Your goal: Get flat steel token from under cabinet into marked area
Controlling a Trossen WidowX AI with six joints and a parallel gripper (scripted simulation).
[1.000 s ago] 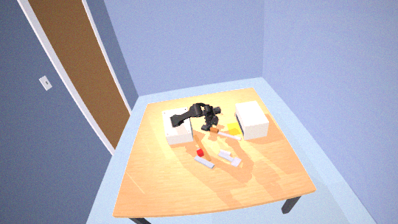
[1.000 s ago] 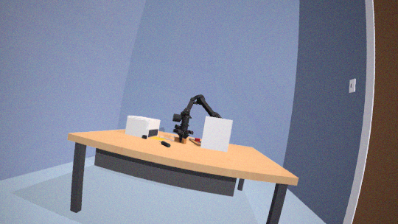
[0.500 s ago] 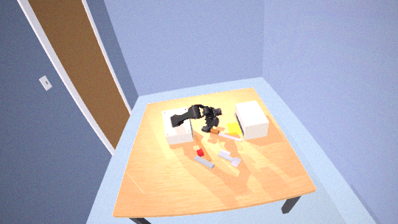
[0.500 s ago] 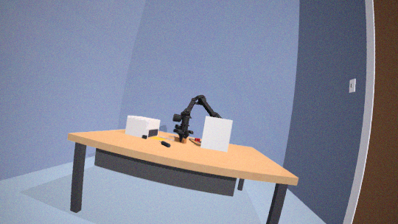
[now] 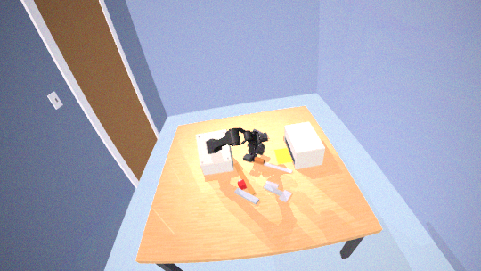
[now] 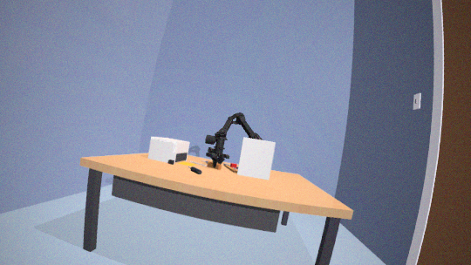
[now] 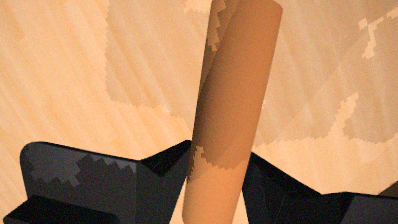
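One gripper [image 5: 250, 159] [image 6: 216, 165] [image 7: 216, 151], partly closed, grips one tool's orange handle [image 5: 259, 160] [image 6: 219, 166] [image 7: 232, 85]. One cabinet [image 5: 305, 144] [image 6: 167, 149] and one yellow area [image 5: 282, 155] [image 6: 187, 164] lie toward the table's [image 5: 196, 236] [image 6: 305, 192] far-right corner in the top view; the token's place cannot be told.

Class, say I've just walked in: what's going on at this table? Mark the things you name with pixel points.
A black robot arm's gripper [image 5: 253, 159] [image 6: 216, 166] [image 7: 216, 151] grips the orange-brown handle [image 5: 259, 160] [image 7: 235, 85] of a tool with a long pale shaft [image 5: 278, 168]. The tool lies beside the yellow marked area [image 5: 282, 155] [image 6: 187, 164], in front of the white cabinet [image 5: 307, 144] [image 6: 163, 149]. No token can be made out.
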